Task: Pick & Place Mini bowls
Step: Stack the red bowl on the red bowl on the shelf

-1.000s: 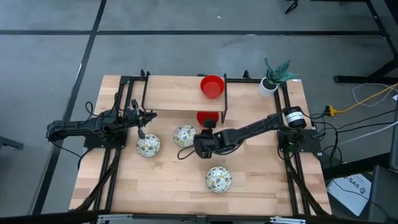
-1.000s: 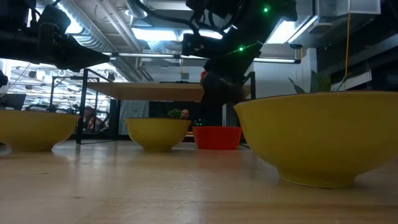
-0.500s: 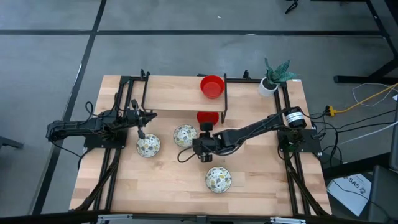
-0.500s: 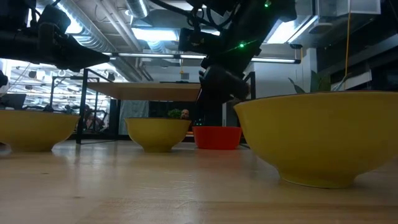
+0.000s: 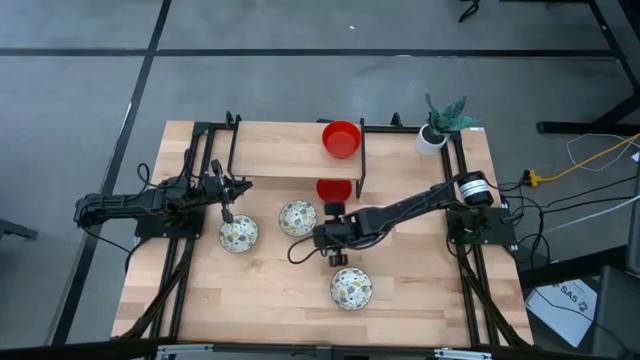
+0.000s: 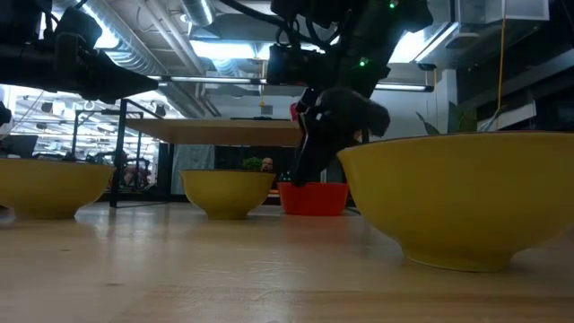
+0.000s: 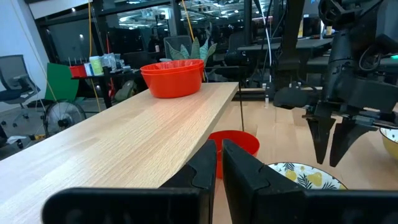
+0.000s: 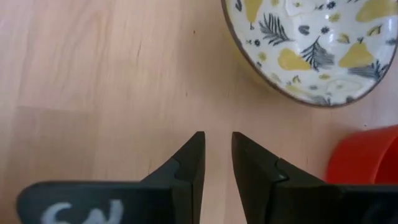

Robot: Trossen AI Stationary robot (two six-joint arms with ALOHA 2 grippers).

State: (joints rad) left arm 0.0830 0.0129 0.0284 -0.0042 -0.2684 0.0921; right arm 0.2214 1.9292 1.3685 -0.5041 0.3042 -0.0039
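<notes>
Three white patterned mini bowls stand on their bases on the table: one at the left (image 5: 238, 235), one in the middle (image 5: 297, 217), one near the front (image 5: 351, 287). Two red bowls (image 5: 341, 138), one nested in the other, stand on the raised wooden shelf (image 5: 280, 152); another (image 5: 333, 189) stands on the table under it. My right gripper (image 5: 337, 259) hangs over bare table between the middle and near bowls, fingers pointing down, narrowly open and empty (image 8: 217, 140). My left gripper (image 5: 228, 210) is shut and empty, just beyond the left bowl.
A white pot with a green plant (image 5: 434, 132) stands at the far right corner. The black frame posts (image 5: 361, 160) of the shelf stand behind my right gripper. Bare wood lies at the near left and near right of the table.
My right gripper has gone a little toward the table's near edge, toward the near patterned bowl, and has tipped so that its fingers now point down at the table. The bowls have stayed where they were.
</notes>
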